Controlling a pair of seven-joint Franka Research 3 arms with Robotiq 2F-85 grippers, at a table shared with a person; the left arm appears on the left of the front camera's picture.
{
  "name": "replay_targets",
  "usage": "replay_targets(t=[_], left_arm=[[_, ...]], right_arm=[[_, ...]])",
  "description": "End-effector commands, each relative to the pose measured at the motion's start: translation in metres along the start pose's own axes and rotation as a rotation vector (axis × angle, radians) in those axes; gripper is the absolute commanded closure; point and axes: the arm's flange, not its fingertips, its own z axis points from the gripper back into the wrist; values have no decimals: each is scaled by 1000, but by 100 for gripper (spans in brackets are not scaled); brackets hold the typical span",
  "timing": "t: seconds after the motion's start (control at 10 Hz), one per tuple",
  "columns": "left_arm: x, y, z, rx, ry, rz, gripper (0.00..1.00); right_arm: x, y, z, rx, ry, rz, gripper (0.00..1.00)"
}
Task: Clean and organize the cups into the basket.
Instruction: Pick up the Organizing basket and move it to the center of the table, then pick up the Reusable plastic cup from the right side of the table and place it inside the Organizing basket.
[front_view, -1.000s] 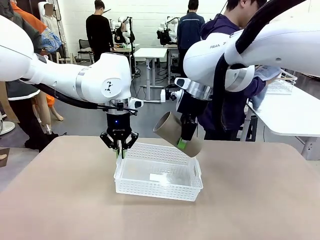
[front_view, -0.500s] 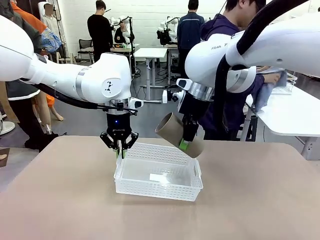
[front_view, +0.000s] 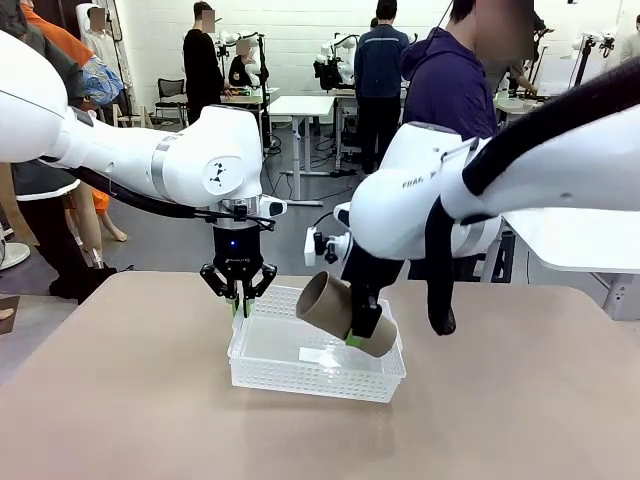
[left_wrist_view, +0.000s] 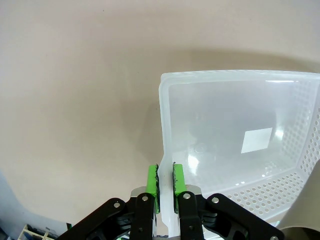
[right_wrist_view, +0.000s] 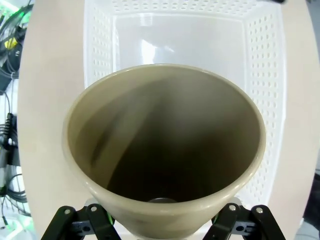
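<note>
The white mesh basket (front_view: 318, 377) stands mid-table with nothing lying in it. My left gripper (front_view: 238, 301) is shut on the rim at the basket's far left corner; in the left wrist view its green pads (left_wrist_view: 153, 181) pinch that thin wall (left_wrist_view: 165, 125). My right gripper (front_view: 356, 336) holds a tan cup (front_view: 335, 312), which hangs tilted just over the basket's right half with its mouth turned toward my left. In the right wrist view the cup's open mouth (right_wrist_view: 165, 145) faces the camera, with the basket (right_wrist_view: 99, 50) beneath it and my right gripper (right_wrist_view: 160, 222) at its base.
A person in a purple top (front_view: 450, 85) stands at the far side behind my right arm. A second white table (front_view: 590, 235) lies at the right. Bare tan tabletop (front_view: 130, 400) surrounds the basket on all sides.
My right arm has swung down and leftward, bringing the tan cup from above the basket's far right rim to low over its inside. The left gripper has stayed put.
</note>
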Motion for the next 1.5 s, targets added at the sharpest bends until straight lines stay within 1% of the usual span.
replay_targets(t=[0.0, 0.1, 0.2, 0.4, 0.6, 0.7, 0.8, 1.1, 1.2, 1.3, 1.4], left_arm=[[-1, -1, 0, -1, -3, 11, 100], [-1, -1, 0, -1, -3, 11, 100], [-1, -1, 0, -1, -3, 11, 100], [-1, -1, 0, -1, -3, 11, 100], [-1, -1, 0, -1, -3, 11, 100], [-1, -1, 0, -1, -3, 11, 100], [-1, -1, 0, -1, -3, 11, 100], [-1, -1, 0, -1, -3, 11, 100], [-1, -1, 0, -1, -3, 11, 100], [-1, -1, 0, -1, -3, 11, 100], [-1, -1, 0, -1, -3, 11, 100]], right_arm=[[3, 0, -12, -41, 39, -35, 17], [4, -7, -19, -51, 51, -48, 17], [4, -17, -27, -35, 51, -56, 17], [4, -34, -41, 8, 55, -58, 17], [7, -43, -51, 59, 54, -39, 17], [8, -44, -51, 72, 54, -37, 9], [8, -44, -51, 78, 55, -34, 0], [8, -44, -50, 102, 51, -31, 0], [5, -40, -42, 90, 33, -21, 0], [-4, -30, -22, 59, -18, 5, 0], [-20, -16, 9, -3, -94, 24, 0]])
